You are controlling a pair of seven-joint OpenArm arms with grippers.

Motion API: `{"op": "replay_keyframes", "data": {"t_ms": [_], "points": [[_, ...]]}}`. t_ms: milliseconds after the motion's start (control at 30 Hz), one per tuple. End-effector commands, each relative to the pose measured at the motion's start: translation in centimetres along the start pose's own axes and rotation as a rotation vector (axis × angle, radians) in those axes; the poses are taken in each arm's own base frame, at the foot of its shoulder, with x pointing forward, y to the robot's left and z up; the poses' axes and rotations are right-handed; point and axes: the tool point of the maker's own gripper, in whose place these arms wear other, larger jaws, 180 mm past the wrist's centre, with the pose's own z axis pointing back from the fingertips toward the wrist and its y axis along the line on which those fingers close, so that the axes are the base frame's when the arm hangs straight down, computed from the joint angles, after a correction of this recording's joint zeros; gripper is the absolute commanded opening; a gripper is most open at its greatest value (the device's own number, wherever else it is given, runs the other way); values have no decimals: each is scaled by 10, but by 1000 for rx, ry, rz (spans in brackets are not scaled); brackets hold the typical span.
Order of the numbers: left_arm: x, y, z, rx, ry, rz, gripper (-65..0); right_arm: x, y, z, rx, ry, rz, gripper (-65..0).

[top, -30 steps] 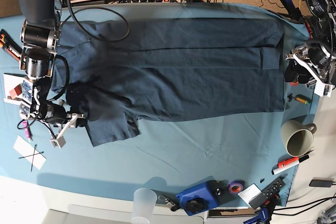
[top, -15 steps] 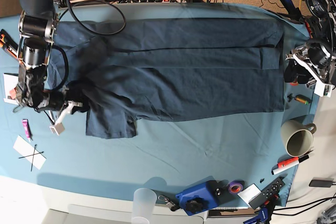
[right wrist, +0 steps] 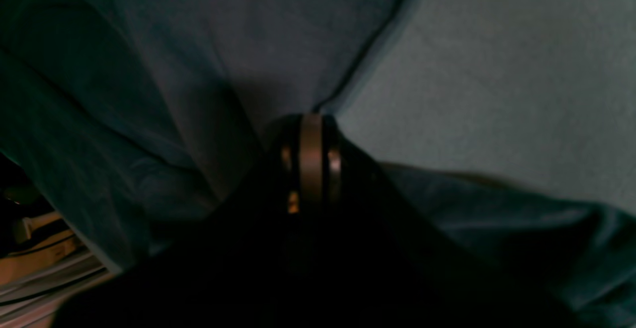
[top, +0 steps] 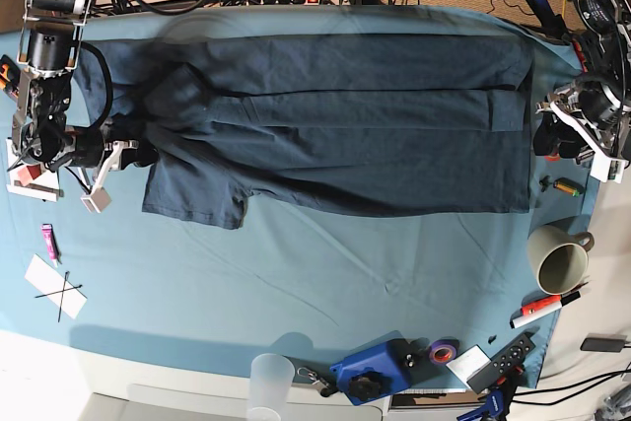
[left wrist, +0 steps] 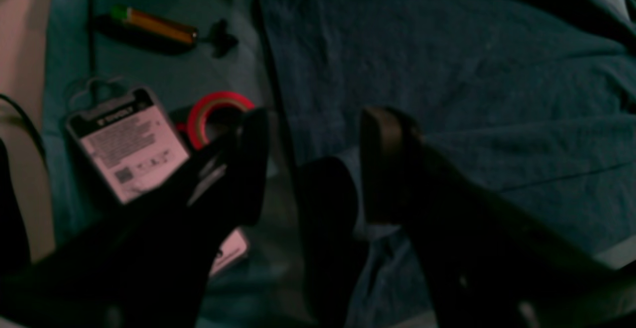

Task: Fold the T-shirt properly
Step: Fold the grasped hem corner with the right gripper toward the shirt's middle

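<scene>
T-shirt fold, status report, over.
Right pincer shut on T-shirt at sleeve end. Left pincer open over hem edge, holding nothing. Red tape roll beside hem.

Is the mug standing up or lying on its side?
Standing up. The mug shows its round opening to the overhead base camera, handle pointing outward, standing on the table cloth.

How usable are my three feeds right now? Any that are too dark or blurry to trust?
Base view: evenly lit and sharp, the T-shirt and table cloth read clearly. Left wrist view: dim and soft, the left tool is a dark, blurred silhouette, though the red tape roll still shows. Right wrist view: darkest, the right tool mostly black, with the fabric around it in shadow.
</scene>
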Motion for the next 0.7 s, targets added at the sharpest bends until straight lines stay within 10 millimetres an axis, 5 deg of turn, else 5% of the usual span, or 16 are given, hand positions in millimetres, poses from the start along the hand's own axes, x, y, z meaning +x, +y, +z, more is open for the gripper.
{"op": "replay_keyframes", "data": {"t_ms": [0,167,433,667], "points": [[14,1,5,-1,-46,-20,-347,1,-12,13,-54,28,12,-650],[14,1,5,-1,-46,-20,-347,20,-13,24,-52,-42,3,-464],[15,1,5,0,-46,-20,-347,74,-13,53,-57,-229,12,-460],[15,1,5,2,-49,-21,-347,92,-35,43,-232,-292,85,-460]]}}
